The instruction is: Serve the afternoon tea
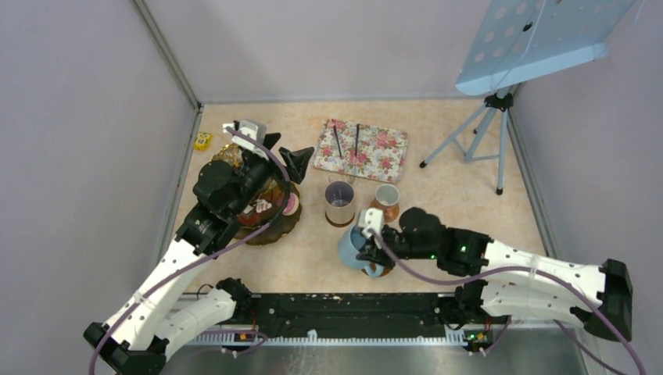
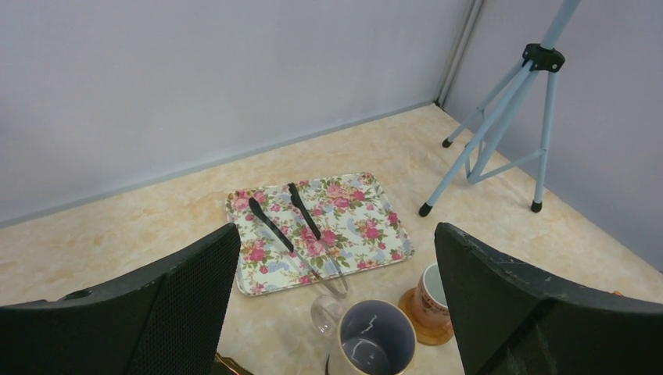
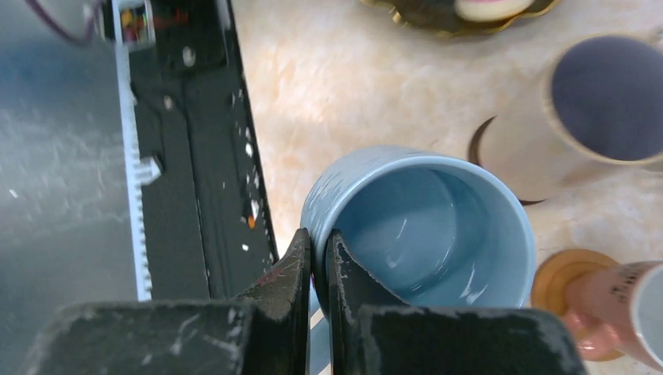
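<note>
In the top view, the light-blue mug (image 1: pixel 353 248) was seen held in the air near the front edge of the table (image 1: pixel 438 211), its long axis tilted and its mouth turned toward the gripper. Its near rim was clenched by the right gripper (image 1: pixel 367 251). Just behind it the lilac mug (image 1: pixel 339 203) and the small white cup (image 1: pixel 386 201) were set side by side, both upright. Further back lay the rose-patterned tray (image 1: pixel 391 152) with the black tongs (image 1: pixel 346 141) on it. To the left, toy cakes (image 1: pixel 262 209) were partly hidden on a dark round dish (image 1: pixel 281 226) beneath the left arm.

In the left wrist view, the left gripper (image 2: pixel 336 234) was held wide apart with nothing between its fingers (image 2: pixel 156 312). The tray, the tongs, the lilac mug and the white cup were framed between them, with a tripod (image 2: pixel 508 125) at the right.

In the right wrist view, the blue mug's mouth was faced toward the camera. One finger was placed inside its wall and one outside, pressed tight on the rim. The lilac mug stood close on the far side, and an orange coaster (image 3: pixel 559 273) under the white cup lay just beside it.
</note>
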